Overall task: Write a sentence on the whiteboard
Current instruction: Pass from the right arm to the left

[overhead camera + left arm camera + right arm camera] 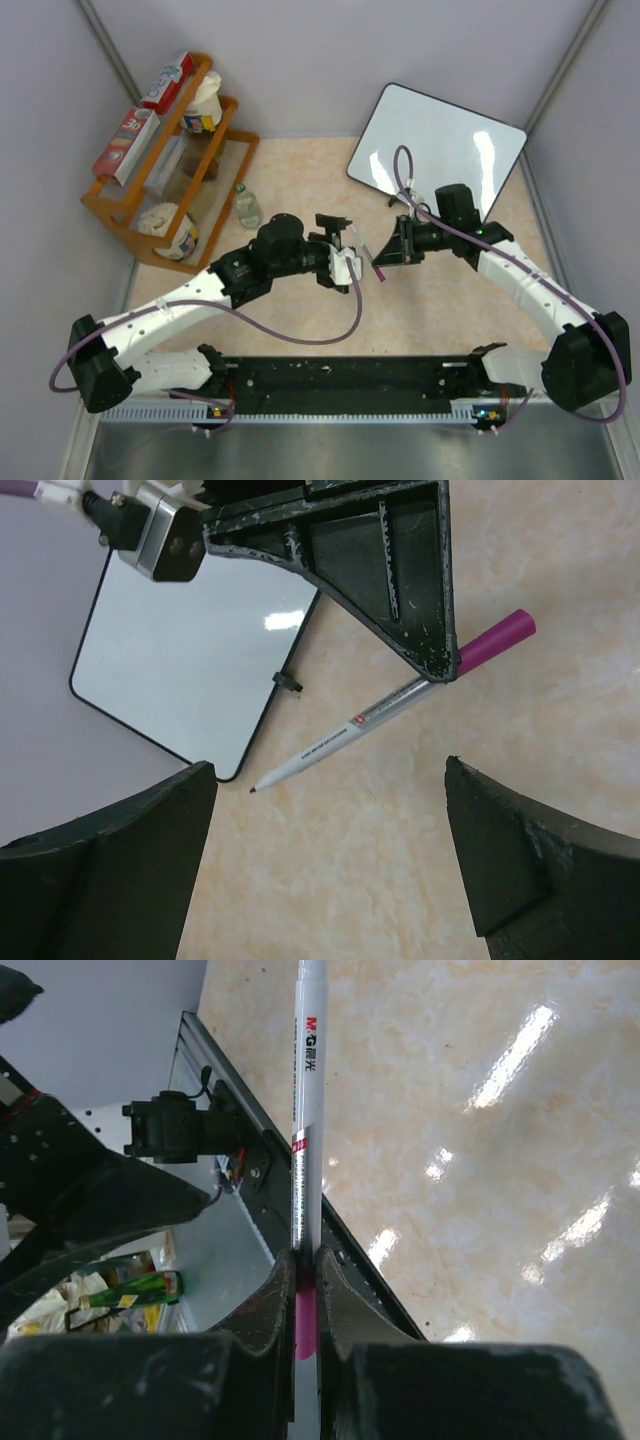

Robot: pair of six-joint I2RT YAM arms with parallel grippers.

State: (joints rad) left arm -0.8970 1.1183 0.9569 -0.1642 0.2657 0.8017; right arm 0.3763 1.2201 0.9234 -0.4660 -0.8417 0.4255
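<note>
The whiteboard (440,140) lay at the far right of the bench (300,170), turned at an angle, its glossy face plain white with streaks of glare; in the left wrist view the whiteboard (190,660) showed a thin black frame and one small black foot. The right claw (392,248) hung just near of the board's near-left corner, pressed together on a marker pen (372,258); the right wrist view showed the right claw (305,1270) pinching the white barrel of the marker pen (308,1110) close to its magenta end. The pen (370,720) sat tilted above the bench, its bare red tip pointing toward the left arm. The left claw (345,245) stood spread wide just beside the pen, not touching it; a wooden rack (120,215) of boxes and jars stood far left.
</note>
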